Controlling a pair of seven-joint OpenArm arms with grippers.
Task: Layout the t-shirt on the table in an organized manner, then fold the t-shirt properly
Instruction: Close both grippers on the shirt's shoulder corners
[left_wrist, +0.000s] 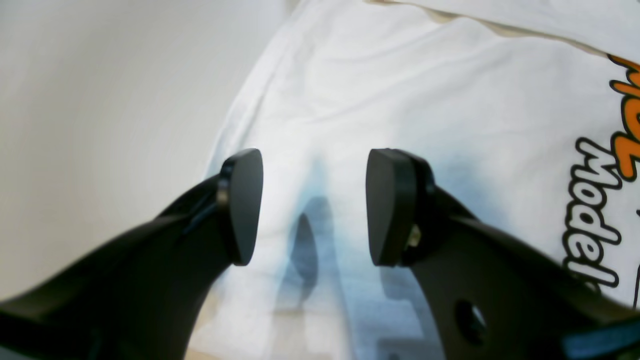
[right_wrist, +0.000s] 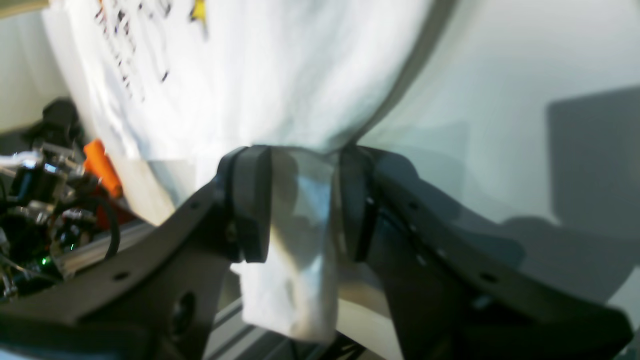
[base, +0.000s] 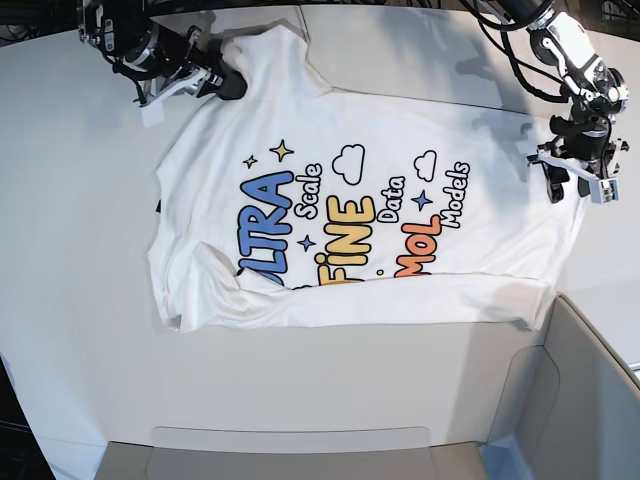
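The white t-shirt (base: 330, 130) lies spread on the white table (base: 80, 300) with its colourful letter print facing up. Its lower hem is rumpled and one side is folded over. At the shirt's far left corner, my right gripper (base: 225, 80) is shut on a bunch of cloth. The right wrist view shows that wad of t-shirt (right_wrist: 300, 225) pinched between the pads of the right gripper (right_wrist: 305, 200). My left gripper (base: 575, 185) hovers over the shirt's right edge. In the left wrist view the left gripper (left_wrist: 315, 200) is open and empty above plain cloth of the t-shirt (left_wrist: 400, 75).
A grey-white bin edge (base: 290, 450) runs along the front, and another raised panel (base: 580, 380) stands at the front right. An orange part (right_wrist: 102, 165) and cabling (right_wrist: 35, 200) sit beyond the table edge near my right arm. Bare table (left_wrist: 100, 100) lies right of the left gripper.
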